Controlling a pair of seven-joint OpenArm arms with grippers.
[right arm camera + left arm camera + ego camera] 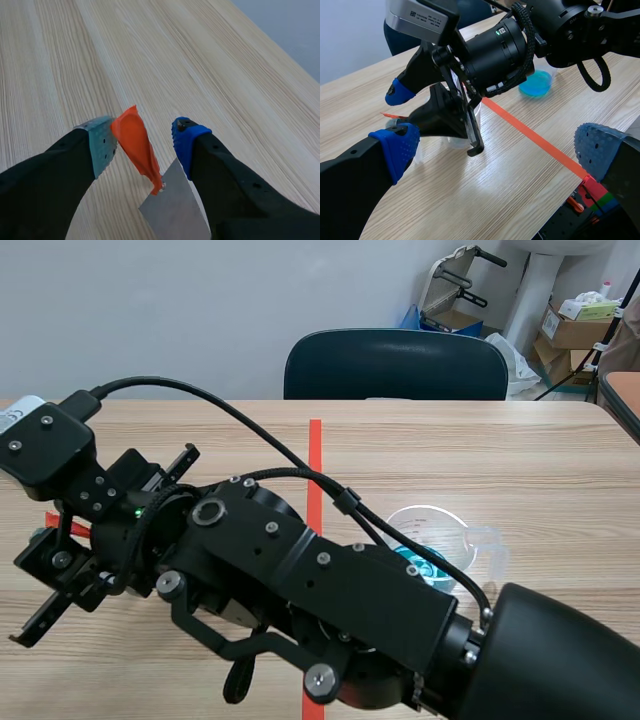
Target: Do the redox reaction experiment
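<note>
Scene view: the big black right arm [350, 590] comes in from the right and reaches far over to the left side of the table [520, 460]. In the left wrist view, a clear cup [451, 144] stands under the end of that arm. What is in the cup cannot be seen. Further right stands a clear beaker [445, 522] with a little spout. It has blue liquid [418, 562] in the bottom, and the arm hides part of it.

The left gripper [497, 147] has its fingers spread wide with nothing in them. It hangs over the wood, near the cup. The right gripper [142, 137] has its fingers a little apart, clamped on an orange tool [135, 145]. The tool lies flat against the grey-green pad [102, 142]. Its thin tip meets a flat grey metal sheet [172, 210], just beside the blue pad [185, 140].

The table is light wood. An orange-red tape line [315, 470] runs down its middle. Behind the table a dark chair [395, 365] stands in front of a pale wall [150, 310]. Cardboard boxes [575, 330] sit in the far right corner of the room.
</note>
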